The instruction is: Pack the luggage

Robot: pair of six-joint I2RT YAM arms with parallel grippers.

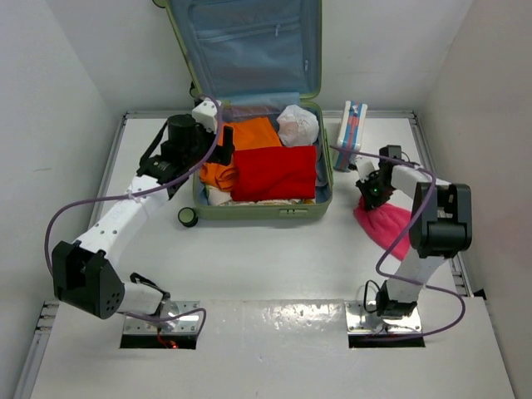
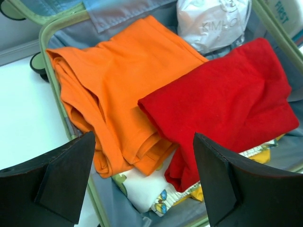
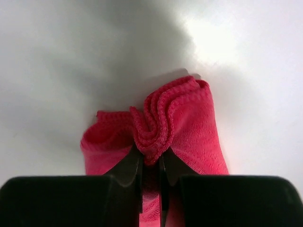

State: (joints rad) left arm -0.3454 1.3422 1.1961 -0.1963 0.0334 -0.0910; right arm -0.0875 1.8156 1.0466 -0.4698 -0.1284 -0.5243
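Observation:
The light-green luggage (image 1: 259, 214) lies open at the back of the table, its blue-lined lid upright. Inside lie a folded orange garment (image 2: 113, 80), a red garment (image 2: 222, 104), a white plastic bag (image 2: 213, 21) and a white printed cloth (image 2: 147, 189). My left gripper (image 2: 144, 179) hovers open over the luggage's front left part, holding nothing. On the table to the right of the luggage, my right gripper (image 3: 151, 163) is shut on a bunched fold of a pink cloth (image 3: 189, 127); in the top view the pink cloth (image 1: 389, 226) lies under that gripper (image 1: 371, 193).
A white box with blue and red print (image 1: 351, 133) stands just right of the luggage. A black wheel (image 1: 188, 217) sticks out at the luggage's front left corner. White walls close in the table on the left, the back and the right.

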